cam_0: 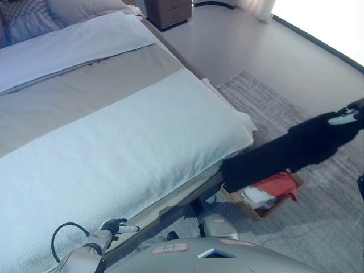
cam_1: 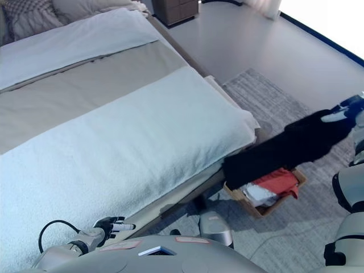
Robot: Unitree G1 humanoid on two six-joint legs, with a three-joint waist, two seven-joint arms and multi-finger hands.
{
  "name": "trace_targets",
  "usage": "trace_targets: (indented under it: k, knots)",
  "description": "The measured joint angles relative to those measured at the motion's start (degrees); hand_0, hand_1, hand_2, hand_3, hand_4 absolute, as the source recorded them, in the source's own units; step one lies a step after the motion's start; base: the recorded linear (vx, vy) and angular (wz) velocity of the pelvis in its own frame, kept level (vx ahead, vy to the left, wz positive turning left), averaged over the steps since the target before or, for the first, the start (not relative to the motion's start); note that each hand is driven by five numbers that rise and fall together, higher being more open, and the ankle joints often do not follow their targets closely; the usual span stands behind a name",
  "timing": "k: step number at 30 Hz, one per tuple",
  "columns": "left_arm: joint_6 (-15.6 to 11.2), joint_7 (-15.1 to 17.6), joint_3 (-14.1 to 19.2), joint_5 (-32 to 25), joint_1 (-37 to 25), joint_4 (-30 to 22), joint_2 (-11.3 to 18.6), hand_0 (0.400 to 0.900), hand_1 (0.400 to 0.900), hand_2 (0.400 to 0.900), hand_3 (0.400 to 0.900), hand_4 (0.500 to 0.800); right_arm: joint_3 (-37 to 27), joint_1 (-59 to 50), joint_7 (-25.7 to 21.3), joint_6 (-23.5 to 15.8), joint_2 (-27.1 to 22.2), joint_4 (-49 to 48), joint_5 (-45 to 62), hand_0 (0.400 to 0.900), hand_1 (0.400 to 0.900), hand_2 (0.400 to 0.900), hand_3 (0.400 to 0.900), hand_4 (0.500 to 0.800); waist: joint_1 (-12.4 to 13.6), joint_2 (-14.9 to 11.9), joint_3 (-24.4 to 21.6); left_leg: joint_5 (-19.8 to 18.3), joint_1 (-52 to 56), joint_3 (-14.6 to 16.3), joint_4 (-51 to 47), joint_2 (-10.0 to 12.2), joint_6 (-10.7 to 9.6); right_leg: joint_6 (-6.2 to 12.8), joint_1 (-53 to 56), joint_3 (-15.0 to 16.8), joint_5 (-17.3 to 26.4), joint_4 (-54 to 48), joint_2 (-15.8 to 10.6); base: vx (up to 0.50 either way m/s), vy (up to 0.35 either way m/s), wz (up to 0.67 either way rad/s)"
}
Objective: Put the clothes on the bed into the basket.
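A long black garment (cam_0: 284, 153) hangs stretched in the air to the right of the bed (cam_0: 114, 148), its lower end drooping over the basket (cam_0: 238, 202). My right hand (cam_0: 350, 116) at the right edge is shut on the garment's upper end. The brown basket stands on the floor by the bed's corner and holds a red cloth (cam_0: 278, 185) and a white cloth (cam_0: 257, 198). My left hand (cam_0: 116, 227) rests at the bed's near edge, fingers relaxed and holding nothing. No loose clothing shows on the white blanket.
A grey rug (cam_0: 273, 102) lies under the basket and right of the bed. Pillows (cam_0: 23, 17) sit at the bed's head, and a dark wooden dresser (cam_0: 168, 11) stands at the back beyond it.
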Motion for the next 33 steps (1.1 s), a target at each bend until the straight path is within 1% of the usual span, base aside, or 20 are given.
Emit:
trace_targets:
  k: [2,4,9,11,12,13,14,15,16,17,18,19,20,21,27,28,29,30,31,33]
  knots:
    - [-0.07,-0.11,0.0,0.25,-0.28,-0.1,0.0,0.9,0.9,0.9,0.9,0.8,-1.06,1.94,0.05,0.09,-1.06,0.13,0.0,0.4,0.4,0.4,0.4,0.5,-0.22,0.13,0.46,-0.06,0.02,0.62,-0.01,0.0,0.1,0.79,-0.17,0.1,-0.61,-0.02,0.07,0.0,0.009,-0.16]
    - [-0.02,-0.16,0.02,0.45,-0.16,-0.1,-0.01,0.9,0.9,0.9,0.9,0.8,-2.3,2.19,0.07,0.11,-1.14,0.47,0.0,0.4,0.4,0.4,0.4,0.5,-1.4,1.2,1.3,-0.12,-0.07,0.91,-0.04,0.52,0.31,2.79,-0.27,-0.24,-2.19,0.11,0.26,0.0,0.016,-0.24]
    - [0.14,-0.22,0.47,0.51,1.66,0.02,0.07,0.9,0.9,0.9,0.9,0.8,-2.93,2.35,0.13,0.13,-1.51,1.0,0.01,0.4,0.4,0.4,0.4,0.5,-1.43,1.37,2.08,-0.57,-0.24,2.92,-0.03,0.34,0.36,2.99,-1.4,0.08,-2.36,0.15,0.71,0.0,0.002,-0.11]
    - [0.12,-0.21,1.14,0.55,0.99,0.01,0.03,0.9,0.9,0.9,0.9,0.8,-4.06,2.57,0.13,0.13,-1.51,1.04,0.01,0.4,0.4,0.4,0.4,0.5,-1.28,1.54,3.06,-0.38,-0.61,2.59,-0.06,0.91,0.69,4.51,-1.58,-0.54,-3.52,0.15,0.85,0.0,-0.008,0.1]
    - [0.05,-0.19,1.24,0.56,0.88,-0.21,-0.03,0.9,0.9,0.9,0.9,0.8,-4.58,2.68,0.17,0.14,-1.5,1.14,0.03,0.4,0.4,0.4,0.4,0.5,-1.03,2.39,3.29,-0.38,-0.74,2.44,-0.09,1.87,0.72,4.49,-2.29,-1.29,-3.53,1.62,1.61,0.01,-0.007,0.14]
    - [0.02,-0.13,1.25,0.56,0.88,-0.68,0.02,0.9,0.9,0.9,0.9,0.8,-4.6,2.75,0.31,0.14,-1.46,1.17,0.03,0.4,0.4,0.4,0.4,0.5,-1.01,2.37,3.39,-0.32,-0.81,2.52,-0.08,2.07,0.6,3.37,-4.13,-2.03,-3.34,5.51,1.85,0.01,-0.012,0.16]
    - [0.01,-0.13,1.25,0.57,0.9,-0.76,0.13,0.9,0.9,0.9,0.9,0.8,-4.7,2.99,0.27,0.11,-1.62,1.15,0.04,0.4,0.4,0.4,0.4,0.5,-1.32,0.94,3.52,-0.59,-0.38,2.08,-0.02,0.97,0.0,3.89,-4.53,-2.3,-4.0,6.71,1.26,0.01,-0.011,0.16]
    - [0.02,-0.15,1.24,0.57,0.86,-0.74,-0.23,0.9,0.9,0.9,0.9,0.8,-5.2,3.43,0.06,-0.01,-1.87,1.01,0.06,0.4,0.4,0.4,0.4,0.5,-1.22,0.92,3.42,-0.64,-0.25,1.39,-0.01,0.58,-0.04,3.73,-3.87,-2.64,-3.85,5.5,1.11,0.02,-0.01,0.17]
    - [0.02,-0.33,1.25,0.57,0.74,-0.71,-0.3,0.9,0.9,0.9,0.9,0.8,-5.68,3.84,0.05,-0.35,-1.79,0.91,0.16,0.4,0.4,0.4,0.4,0.5,-0.91,1.09,3.38,-0.65,-0.84,0.26,0.0,0.65,0.15,6.06,-3.26,-2.91,-5.61,3.79,1.15,0.02,-0.008,0.15]
    - [0.07,-0.31,1.25,0.6,0.32,-0.63,-0.54,0.9,0.9,0.9,0.9,0.8,-5.77,3.82,0.05,-0.51,-1.86,0.96,0.17,0.4,0.4,0.4,0.4,0.5,0.27,3.12,3.55,-0.5,-2.17,-1.61,-0.05,3.46,1.29,7.15,-4.43,-4.81,-8.71,4.61,2.46,0.01,-0.014,0.12]
    - [0.08,0.01,1.42,0.61,0.33,-0.92,-0.23,0.9,0.9,0.9,0.9,0.8,-6.55,4.03,0.21,-0.19,-1.46,1.22,0.17,0.4,0.4,0.4,0.4,0.5,0.79,3.67,3.53,0.45,-2.55,-0.79,-0.03,4.8,-0.06,0.31,-7.66,-5.05,-7.32,11.39,3.88,0.01,-0.011,0.09]
    - [0.04,0.02,1.36,0.63,0.3,-0.96,0.33,0.9,0.9,0.9,0.9,0.8,-6.86,4.27,0.88,-0.09,-1.6,1.21,0.17,0.502,0.502,0.502,0.502,0.561,-0.29,2.53,3.88,0.15,-2.84,-1.17,0.02,4.09,-1.16,0.08,-7.88,-3.55,-8.19,16.07,2.68,0.01,-0.01,0.06]
    - [0.06,0.19,1.35,0.64,0.41,-0.74,0.23,0.9,0.9,0.9,0.9,0.8,-7.1,4.87,0.59,0.04,-1.99,1.12,0.14,0.9,0.9,0.9,0.9,0.8,-0.63,1.38,3.42,0.0,-2.49,-1.52,0.14,3.11,-1.4,0.18,-6.39,-3.12,-8.32,13.67,1.71,0.01,-0.004,0.09]
    - [0.02,-0.08,1.34,0.64,0.37,-0.63,-0.01,0.9,0.9,0.9,0.9,0.8,-7.37,4.89,0.4,-0.34,-1.99,0.95,0.21,0.9,0.9,0.9,0.9,0.8,0.42,1.63,3.3,0.02,-2.48,-1.88,1.0,3.51,-1.38,0.78,-4.66,-2.82,-8.35,10.17,2.03,0.01,-0.006,0.08]
    - [0.03,-0.1,1.35,0.65,0.11,0.06,-0.06,0.9,0.9,0.9,0.9,0.8,-7.3,5.48,-0.02,-0.52,-1.98,-0.21,0.24,0.9,0.9,0.9,0.9,0.8,0.44,1.75,3.31,0.18,-3.08,-3.13,0.73,4.54,-1.64,1.2,0.37,-3.81,-6.83,1.25,2.84,0.01,-0.01,0.12]
    - [0.04,-0.09,1.35,0.65,0.1,0.05,-0.15,0.9,0.9,0.9,0.9,0.8,-7.24,5.48,-0.05,-0.49,-1.97,-0.2,0.24,0.9,0.9,0.9,0.9,0.8,0.65,1.96,3.31,0.16,-3.38,-3.7,0.25,5.15,-1.54,3.1,0.15,-4.24,-8.19,0.91,2.84,0.01,-0.016,0.11]
    - [0.08,0.0,1.32,0.67,0.04,-0.05,-0.56,0.9,0.9,0.9,0.9,0.8,-7.34,5.34,-0.11,-0.48,-2.17,-0.15,0.25,0.9,0.9,0.9,0.9,0.8,1.02,4.39,3.2,0.81,-4.38,-4.41,-0.07,7.47,-1.94,2.21,-2.09,-6.12,-8.25,4.27,4.39,0.02,-0.019,0.1]
    - [-0.02,0.09,1.2,0.67,0.15,-0.57,-0.12,0.9,0.9,0.9,0.9,0.8,-7.42,5.59,0.09,-0.33,-2.13,0.0,0.25,0.9,0.9,0.9,0.9,0.8,0.83,3.98,3.26,1.33,-4.94,-4.36,-0.05,7.46,-2.1,-0.8,-4.77,-6.02,-7.58,10.55,4.34,0.02,-0.013,0.08]
    - [-0.02,0.03,1.21,0.67,0.12,-0.55,0.44,0.9,0.9,0.9,0.9,0.8,-7.43,5.73,0.08,-0.19,-2.27,0.0,0.25,0.9,0.9,0.9,0.9,0.8,0.05,2.0,3.18,1.3,-4.67,-4.25,-0.02,5.45,-2.47,0.54,-4.21,-5.48,-9.04,10.4,2.28,0.01,-0.012,0.06]
    - [0.07,-0.09,1.23,0.7,0.21,-0.09,-0.13,0.9,0.9,0.9,0.9,0.8,-7.58,5.88,-0.32,-0.53,-2.79,-0.4,0.25,0.9,0.9,0.9,0.9,0.8,0.66,2.03,3.16,1.35,-4.96,-4.35,0.86,5.35,-2.62,0.01,-1.77,-5.25,-8.43,5.76,2.3,0.01,-0.01,0.06]
